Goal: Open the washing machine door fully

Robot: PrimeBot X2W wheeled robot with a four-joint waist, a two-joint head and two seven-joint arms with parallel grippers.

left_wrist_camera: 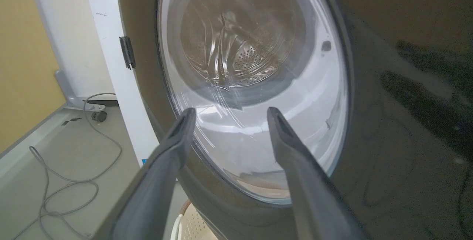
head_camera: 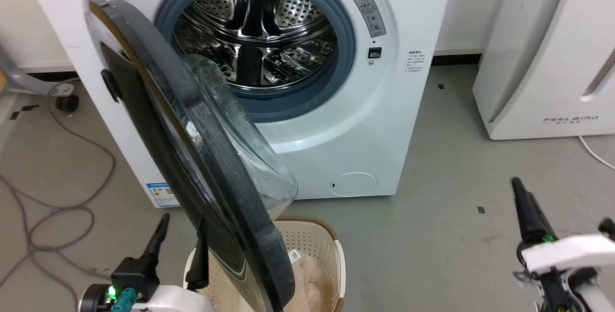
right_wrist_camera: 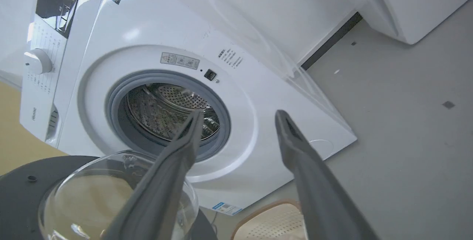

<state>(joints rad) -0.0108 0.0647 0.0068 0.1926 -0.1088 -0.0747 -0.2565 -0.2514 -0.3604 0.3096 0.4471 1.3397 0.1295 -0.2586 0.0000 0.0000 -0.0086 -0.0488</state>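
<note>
The washing machine door [head_camera: 202, 158] is standing swung well out from the white washing machine [head_camera: 375, 124], hinged on the left side of the head view, its dark grey inner rim and bulging clear glass bowl [head_camera: 250, 158] facing toward the right. The drum mouth is lying fully exposed, with the steel perforated drum [head_camera: 254, 33] shining inside the grey rubber gasket [head_camera: 347, 47]. The door's lower edge is hanging over a cream perforated laundry basket [head_camera: 307, 240] with something pinkish in it. The left gripper [head_camera: 185, 225] is sitting low on the door's glossy black outer side with its 2 fingers spread and nothing between them; in the left wrist view the gripper [left_wrist_camera: 231, 111] is pointing at the round glass window, very close to the door [left_wrist_camera: 388, 121], though I cannot tell whether it is touching. The right gripper [head_camera: 562, 204] is hovering over bare grey floor, well apart from the door, its 2 fingers also spread wide and holding nothing; in its own wrist view the gripper [right_wrist_camera: 239, 113] is looking toward the open drum. A white appliance [head_camera: 543, 52] is standing to the right, and grey cables [head_camera: 72, 206] are trailing across the floor on the left.
</note>
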